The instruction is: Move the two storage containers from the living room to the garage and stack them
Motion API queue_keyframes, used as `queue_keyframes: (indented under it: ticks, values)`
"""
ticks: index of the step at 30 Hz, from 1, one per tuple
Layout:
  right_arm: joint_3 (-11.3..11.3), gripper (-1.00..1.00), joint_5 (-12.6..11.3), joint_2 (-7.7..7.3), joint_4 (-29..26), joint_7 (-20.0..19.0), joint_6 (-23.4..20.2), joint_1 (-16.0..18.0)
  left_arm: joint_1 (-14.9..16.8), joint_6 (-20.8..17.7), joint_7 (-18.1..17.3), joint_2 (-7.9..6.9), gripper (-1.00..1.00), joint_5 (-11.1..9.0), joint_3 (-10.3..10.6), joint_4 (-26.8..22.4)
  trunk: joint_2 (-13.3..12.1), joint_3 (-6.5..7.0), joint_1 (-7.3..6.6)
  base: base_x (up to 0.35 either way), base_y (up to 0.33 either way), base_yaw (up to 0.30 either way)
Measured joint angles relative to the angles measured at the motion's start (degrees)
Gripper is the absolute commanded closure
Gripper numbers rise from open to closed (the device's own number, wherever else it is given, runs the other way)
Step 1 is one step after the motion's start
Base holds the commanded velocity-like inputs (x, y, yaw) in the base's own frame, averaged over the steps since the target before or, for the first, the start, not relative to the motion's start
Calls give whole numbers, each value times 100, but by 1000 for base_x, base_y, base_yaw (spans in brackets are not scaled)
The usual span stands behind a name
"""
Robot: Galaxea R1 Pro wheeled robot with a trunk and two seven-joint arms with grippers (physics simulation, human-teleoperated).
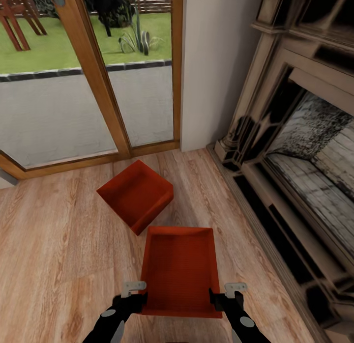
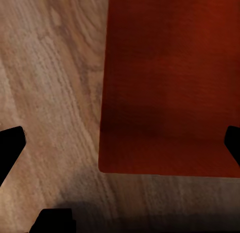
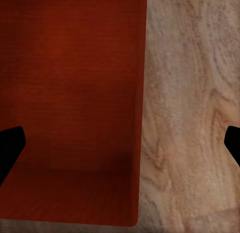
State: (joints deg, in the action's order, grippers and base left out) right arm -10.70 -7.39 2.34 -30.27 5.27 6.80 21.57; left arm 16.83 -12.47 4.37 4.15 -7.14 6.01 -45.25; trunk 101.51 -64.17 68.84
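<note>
— Picking up the near storage container [image 1: 179,269], on the wood floor [image 1: 59,244] beside the fireplace [image 1: 295,151]?
— Yes; left tool [image 1: 133,292] and right tool [image 1: 222,295] spread, straddling its side walls. Next: clamp, lift. Other container [image 1: 135,194] just beyond.

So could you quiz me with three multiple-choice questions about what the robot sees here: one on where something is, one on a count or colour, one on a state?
1. Where is the nearer container?
A. On the wood floor between the two grippers
B. Inside the fireplace
C. Outside on the grass

2. How many rust-red containers are there?
A. One
B. Two
C. Four

3. What state is the left gripper in?
A. Shut on a cushion
B. Open, beside the container's wall
C. Open, holding a cup

Answers:
1. A: the head view shows it on the planks, with the left gripper and the right gripper at its two sides.
2. B: the farther container lies behind the nearer one, towards the glass door.
3. B: the left wrist view shows its fingers wide apart.
</note>
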Motion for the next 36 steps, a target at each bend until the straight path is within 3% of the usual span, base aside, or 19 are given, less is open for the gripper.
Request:
queue_keyframes:
  ticks: [4,7,10,25,36]
  values:
    - [0,-100,0,0,0,0,0,-2,3,-25,0,-40,-100,302,2,-140,0,0,0,0,0,0]
    - [-1,-100,0,0,0,0,0,-4,2,-29,1,-24,-100,737,2,-185,0,0,0,0,0,0]
    - [-1,-100,0,0,0,0,0,-5,3,-25,-2,-14,-100,835,0,-191,0,0,0,0,0,0]
    - [-9,-100,8,0,0,25,0,-3,3,12,-13,-3,-100,846,-18,-186,0,0,0,0,0,0]
    - [-9,-100,9,0,0,18,0,-2,-2,12,-6,-8,-100,841,-19,-191,440,-197,241,0,0,0]
